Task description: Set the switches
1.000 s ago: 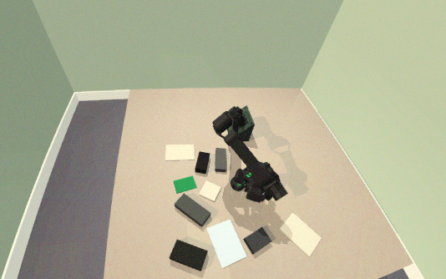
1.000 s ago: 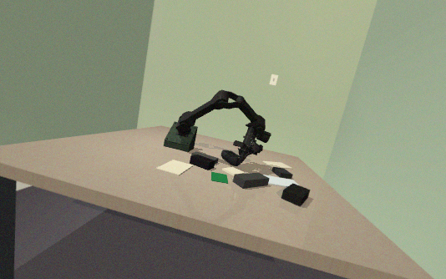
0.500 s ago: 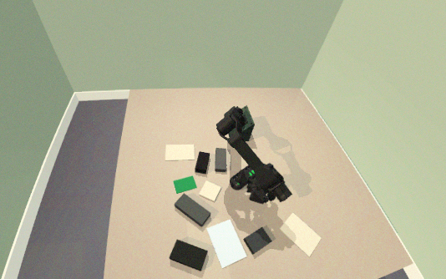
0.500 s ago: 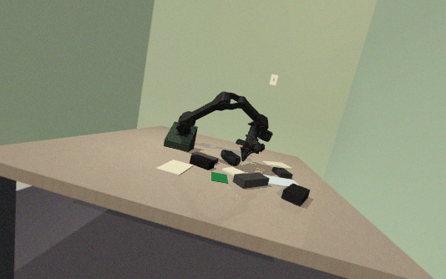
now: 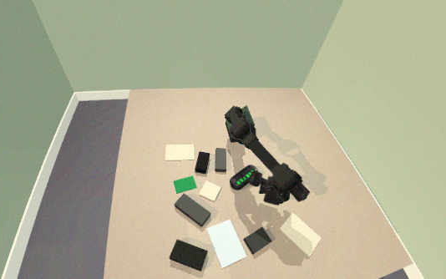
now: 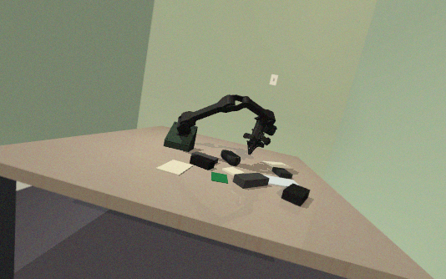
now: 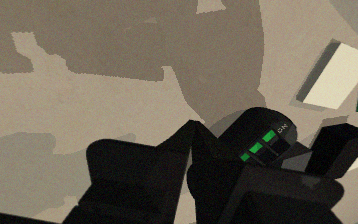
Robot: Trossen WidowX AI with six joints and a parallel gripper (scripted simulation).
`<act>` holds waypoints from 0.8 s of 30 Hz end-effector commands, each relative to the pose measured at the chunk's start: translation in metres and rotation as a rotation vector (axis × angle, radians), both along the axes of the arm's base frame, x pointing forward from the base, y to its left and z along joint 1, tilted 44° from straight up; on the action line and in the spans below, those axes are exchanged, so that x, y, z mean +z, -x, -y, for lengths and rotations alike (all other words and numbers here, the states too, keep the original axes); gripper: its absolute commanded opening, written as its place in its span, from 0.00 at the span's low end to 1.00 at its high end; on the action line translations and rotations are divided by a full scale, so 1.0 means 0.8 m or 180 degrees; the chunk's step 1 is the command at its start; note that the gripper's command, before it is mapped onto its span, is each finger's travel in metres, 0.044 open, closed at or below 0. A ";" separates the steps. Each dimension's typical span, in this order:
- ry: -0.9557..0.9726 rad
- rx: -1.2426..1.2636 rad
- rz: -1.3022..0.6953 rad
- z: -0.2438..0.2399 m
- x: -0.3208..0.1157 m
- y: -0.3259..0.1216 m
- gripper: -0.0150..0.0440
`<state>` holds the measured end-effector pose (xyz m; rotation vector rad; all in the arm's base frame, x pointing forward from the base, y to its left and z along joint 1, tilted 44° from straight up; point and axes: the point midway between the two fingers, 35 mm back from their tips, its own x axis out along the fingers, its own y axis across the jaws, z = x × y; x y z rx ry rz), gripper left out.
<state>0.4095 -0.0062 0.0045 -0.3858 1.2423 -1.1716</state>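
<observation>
The dark controller unit (image 5: 233,184) (image 6: 230,157) (image 7: 255,116) sits on the bench with its switch side up. Several bright green switch ends show in a row along its top in the top view. The wrist view shows three green ends and the "ON" print near one rounded end; the fingers hide the rest of the row. The label underneath is not visible. My gripper (image 5: 256,179) (image 6: 250,153) (image 7: 193,125) is shut with nothing between its fingers. Its tips are beside the unit and appear slightly above it; contact cannot be told.
Near the unit are a grey block (image 5: 220,159), a black block (image 5: 202,162), a cream square (image 5: 210,190) and a green plate (image 5: 184,185) (image 6: 220,177). Farther out are a large grey block (image 5: 192,210) (image 6: 250,180), a white panel (image 5: 226,243), a dark block (image 5: 257,240) and a black box (image 5: 189,255) (image 6: 296,195).
</observation>
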 end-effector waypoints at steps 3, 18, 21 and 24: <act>-0.0178 -0.0086 0.0311 0.000 0.019 0.019 0.25; -0.0683 -0.0223 0.1125 0.011 0.046 0.100 0.25; -0.0788 -0.0242 0.1285 0.014 0.046 0.120 0.25; -0.0895 -0.0259 0.1445 0.017 0.045 0.140 0.25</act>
